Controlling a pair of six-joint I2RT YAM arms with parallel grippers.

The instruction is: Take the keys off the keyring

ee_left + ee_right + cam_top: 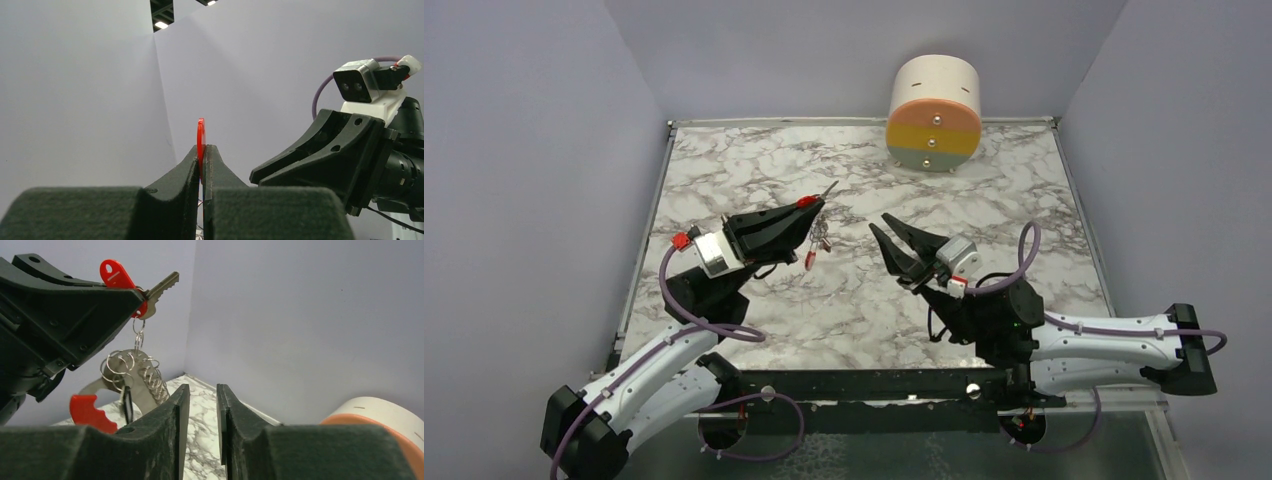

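Marble table (854, 300), grey walls (524, 150), left claw (809, 207) pinching red-headed key (115, 274), keyring (132, 370) dangling beneath, right claw (880, 223) slightly parted, empty, shut drawer box (934, 110) beyond.

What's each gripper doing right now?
Left gripper: closed on the red-headed key, keyring hanging below.
Right gripper: open, empty.

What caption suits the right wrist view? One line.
Left gripper pinches red-headed key; keyring dangles below; right gripper empty nearby.
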